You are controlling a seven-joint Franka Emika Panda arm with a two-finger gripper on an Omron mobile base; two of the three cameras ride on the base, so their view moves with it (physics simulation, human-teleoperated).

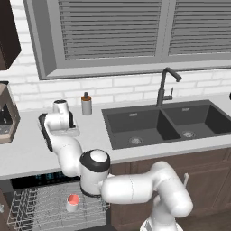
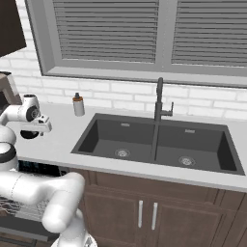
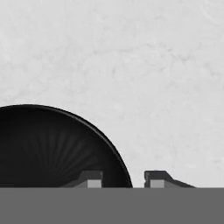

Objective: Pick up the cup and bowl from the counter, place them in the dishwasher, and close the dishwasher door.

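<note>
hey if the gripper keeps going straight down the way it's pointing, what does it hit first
Most likely the bowl: the gripper has one jaw inside its rim and one outside, straddling the wall. Just beyond lies the counter.

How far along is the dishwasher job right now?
Done: the cup already stands in the dishwasher rack. In hand: the gripper is down at the bowl on the counter, one finger inside its rim and one outside, straddling the wall; a firm grip can't be confirmed and the bowl isn't lifted. Left: carry the bowl to the rack, then close the open dishwasher.
</note>
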